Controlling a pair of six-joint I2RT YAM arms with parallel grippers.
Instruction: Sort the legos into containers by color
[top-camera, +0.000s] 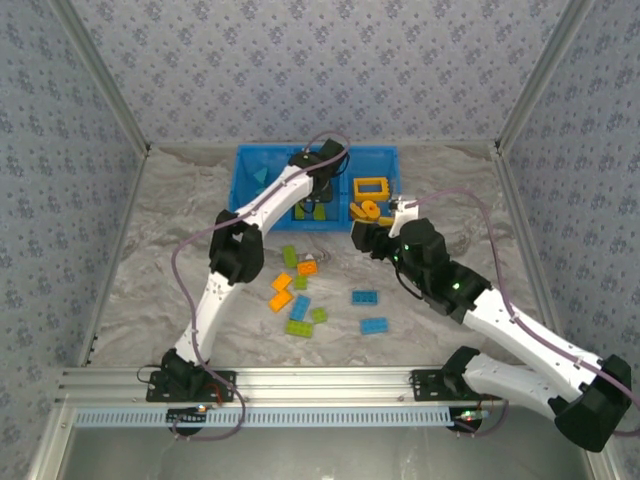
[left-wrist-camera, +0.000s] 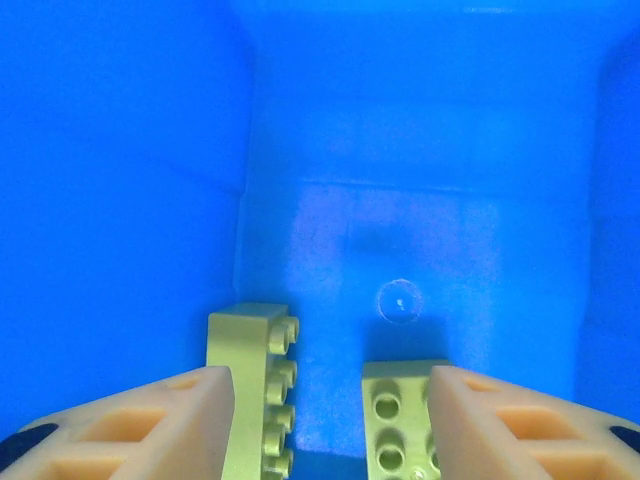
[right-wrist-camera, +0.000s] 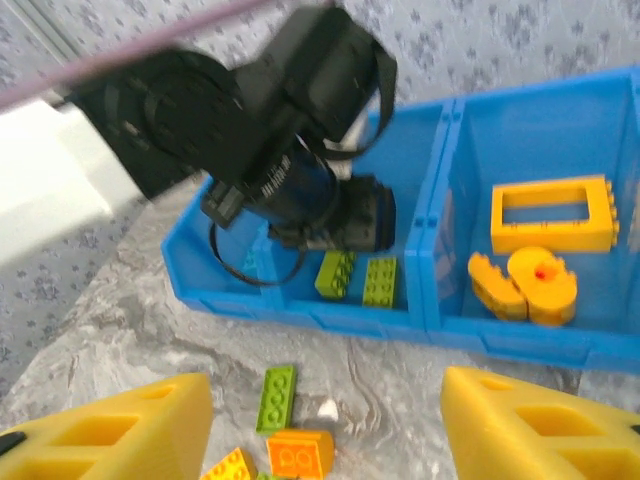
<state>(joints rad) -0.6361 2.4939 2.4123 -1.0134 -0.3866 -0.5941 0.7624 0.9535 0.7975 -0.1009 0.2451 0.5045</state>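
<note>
Legos (top-camera: 283, 297) are partly sorted: you've got a loose mix of orange, lime and blue bricks on the desk (top-camera: 160, 260) just in front of the blue bin (top-camera: 262, 212). In the bin's middle compartment lie two lime bricks (left-wrist-camera: 400, 420), one on its side, one studs up. The bin's right compartment holds the orange frame (right-wrist-camera: 553, 213) with two rounded orange pieces (right-wrist-camera: 525, 285) just beside it; a teal piece (top-camera: 260, 176) sits in the left compartment. Your left end effector (left-wrist-camera: 330, 425) is down inside the middle compartment, jaws partway apart over the lime pair, clamping nothing. Your right end effector (right-wrist-camera: 325, 430) hovers above the desk in front of the bin, jaws wide, empty.
</note>
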